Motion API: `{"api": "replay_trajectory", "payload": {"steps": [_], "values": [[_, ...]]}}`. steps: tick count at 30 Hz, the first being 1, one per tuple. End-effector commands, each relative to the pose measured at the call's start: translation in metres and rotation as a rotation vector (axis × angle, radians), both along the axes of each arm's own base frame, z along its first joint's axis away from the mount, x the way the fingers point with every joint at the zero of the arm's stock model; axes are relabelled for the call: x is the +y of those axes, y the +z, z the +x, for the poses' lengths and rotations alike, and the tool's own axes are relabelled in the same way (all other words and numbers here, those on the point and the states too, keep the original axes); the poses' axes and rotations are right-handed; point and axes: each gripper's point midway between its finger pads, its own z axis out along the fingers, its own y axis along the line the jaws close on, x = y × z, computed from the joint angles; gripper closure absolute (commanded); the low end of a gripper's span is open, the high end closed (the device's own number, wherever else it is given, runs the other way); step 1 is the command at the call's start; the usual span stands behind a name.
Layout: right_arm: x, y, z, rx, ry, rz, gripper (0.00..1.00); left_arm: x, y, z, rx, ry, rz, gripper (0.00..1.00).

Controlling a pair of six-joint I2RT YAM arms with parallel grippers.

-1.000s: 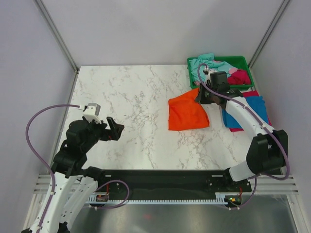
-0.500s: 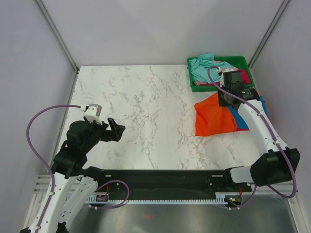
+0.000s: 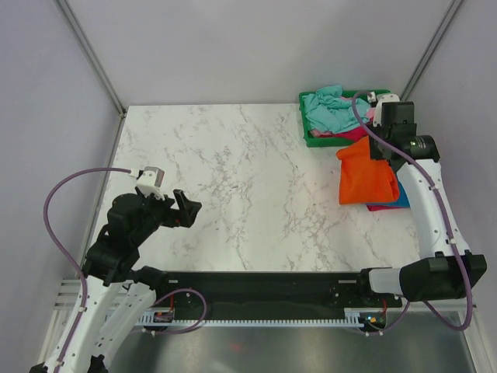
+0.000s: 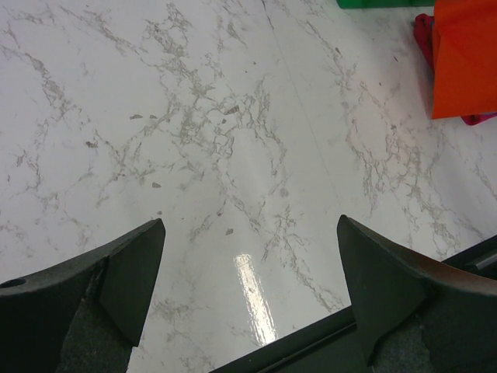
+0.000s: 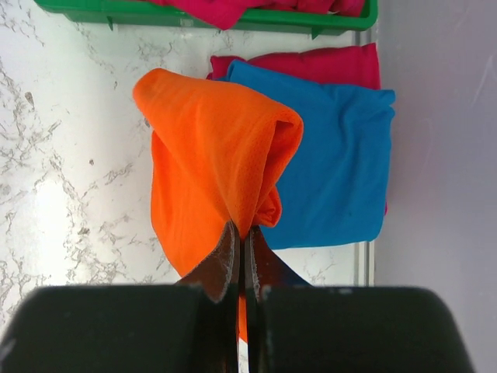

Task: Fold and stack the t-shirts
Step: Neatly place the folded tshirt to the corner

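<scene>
R claw (image 5: pixel 241 233) clenched on a pinch of the orange tee (image 5: pixel 210 171), fingers tight together w/ fabric bunched between them. The tee hangs from that grip in a loose, rounded fold by the right edge of the bench (image 3: pixel 233 171), just on the near side of the green tray (image 3: pixel 311 140) in the far right corner. In the wrist view it covers the left part of the blue tee (image 5: pixel 342 163) and spills past it over bare marble. Can't tell whether its lower edge touches the stack or the bench. Blue tee lies flat & folded, roughly square, on top of the magenta tee (image 5: pixel 311 64), which shows as a strip along its far side and a sliver at the right. Stack sits hard against the right edge. In the tray, the teal tee (image 3: pixel 330 109) is crumpled at the left end, w/ pink cloth (image 5: pixel 225 9) beside it, spilling at the near rim. L claw (image 4: pixel 248 225) released, fingers spread wide, nothing between them. It is held above bare marble at the near left part of the bench, well apart from all the tees.
</scene>
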Motion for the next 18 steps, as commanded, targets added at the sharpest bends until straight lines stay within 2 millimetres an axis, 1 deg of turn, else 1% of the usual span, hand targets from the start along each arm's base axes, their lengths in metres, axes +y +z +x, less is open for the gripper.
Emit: {"api": "replay_trajectory", "payload": {"steps": [1,2,3,6,14,18], "values": [[-0.009,0.05,-0.004,-0.114,-0.009,-0.039,1.0,-0.002,0.01,0.004,-0.051,-0.009,-0.004,0.0],[-0.01,0.054,-0.005,-0.118,-0.009,-0.041,1.0,-0.002,0.01,0.004,-0.049,-0.011,-0.004,0.0],[-0.01,0.061,-0.006,-0.134,-0.009,-0.04,1.0,-0.002,0.01,0.004,-0.049,-0.011,-0.003,0.0],[-0.011,0.071,-0.008,-0.146,-0.005,-0.05,1.0,-0.004,0.009,0.004,-0.045,-0.017,-0.002,0.0],[-0.014,0.067,-0.01,-0.135,-0.007,-0.069,1.0,-0.005,0.008,0.003,-0.042,-0.022,-0.002,0.0],[-0.024,0.055,-0.011,-0.116,-0.033,-0.097,1.0,-0.006,0.006,0.004,-0.033,-0.028,0.001,0.0]]}}
